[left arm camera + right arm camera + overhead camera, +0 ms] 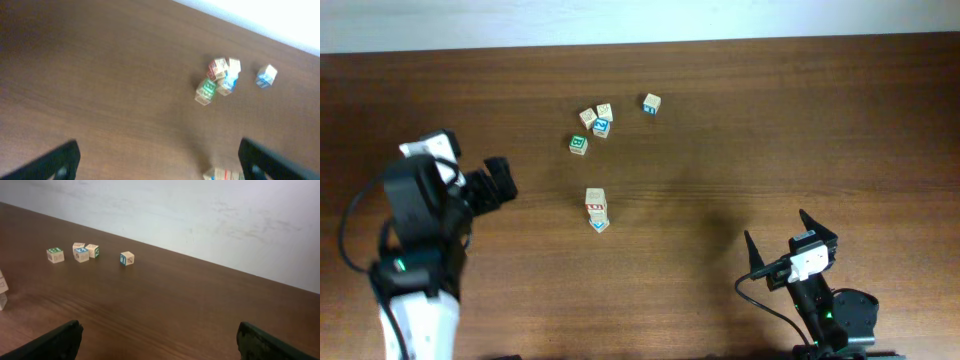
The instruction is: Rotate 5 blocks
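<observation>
Pale matt wooden blocks (595,197) on smooth dark wood-grain table (800,130)

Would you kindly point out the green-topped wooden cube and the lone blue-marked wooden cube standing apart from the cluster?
Green-topped wooden cube (578,144), overhead view, on its green top face.
Lone blue-marked wooden cube (651,103), overhead view, on the middle of its top face.

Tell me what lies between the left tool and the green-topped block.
Nothing but bare wooden tabletop. The overhead view shows the stretch from the open left tool to the green-topped block with no object on it.
</observation>
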You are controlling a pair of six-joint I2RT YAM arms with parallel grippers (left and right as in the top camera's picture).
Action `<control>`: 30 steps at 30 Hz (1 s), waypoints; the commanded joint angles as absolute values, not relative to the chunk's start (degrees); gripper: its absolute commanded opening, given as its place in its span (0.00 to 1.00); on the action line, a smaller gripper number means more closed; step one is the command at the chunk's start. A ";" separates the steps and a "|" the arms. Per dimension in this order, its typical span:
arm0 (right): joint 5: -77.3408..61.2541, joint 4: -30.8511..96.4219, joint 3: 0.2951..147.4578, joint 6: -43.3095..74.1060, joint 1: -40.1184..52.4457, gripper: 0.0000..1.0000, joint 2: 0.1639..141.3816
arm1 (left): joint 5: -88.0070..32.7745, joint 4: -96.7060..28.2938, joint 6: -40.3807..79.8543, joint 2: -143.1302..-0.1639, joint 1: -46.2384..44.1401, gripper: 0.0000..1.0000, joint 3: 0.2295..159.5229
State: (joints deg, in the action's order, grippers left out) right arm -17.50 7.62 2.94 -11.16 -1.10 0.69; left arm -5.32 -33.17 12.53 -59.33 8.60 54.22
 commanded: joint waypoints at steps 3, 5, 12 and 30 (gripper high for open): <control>-17.80 7.44 2.24 -11.35 -1.52 0.98 0.21 | -4.05 -4.36 -3.07 -35.42 1.91 0.99 23.68; -17.80 7.44 2.24 -11.35 -1.52 0.98 0.21 | -3.88 0.40 -6.35 -27.44 0.78 0.99 15.35; -17.80 7.44 2.24 -11.35 -1.52 0.98 0.21 | -1.67 -0.05 -6.33 -7.40 0.40 0.99 0.47; -17.80 7.44 2.24 -11.35 -1.52 0.98 0.21 | -0.01 -4.78 -6.31 -0.34 -0.23 0.99 0.51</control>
